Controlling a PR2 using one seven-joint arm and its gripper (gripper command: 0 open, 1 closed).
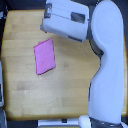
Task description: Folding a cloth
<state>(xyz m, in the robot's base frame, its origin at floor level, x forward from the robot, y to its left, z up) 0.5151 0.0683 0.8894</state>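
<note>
Cloth (44,56) lies flat on the table (30,95), left of centre in the exterior view, slightly rotated, a rough rectangle with its long axis running up-down. Pink-magenta, thin, plain, folded over. All four edges exposed, bare wood all around, widest room below and toward the view's right. Tabletop is light wood, smooth, rounded corners. Arm (107,65) is white, glossy, bulky, curving up the view's right side. Gripper (50,22) sits just above the cloth's top edge; fingers blurred, can't tell the opening.
</note>
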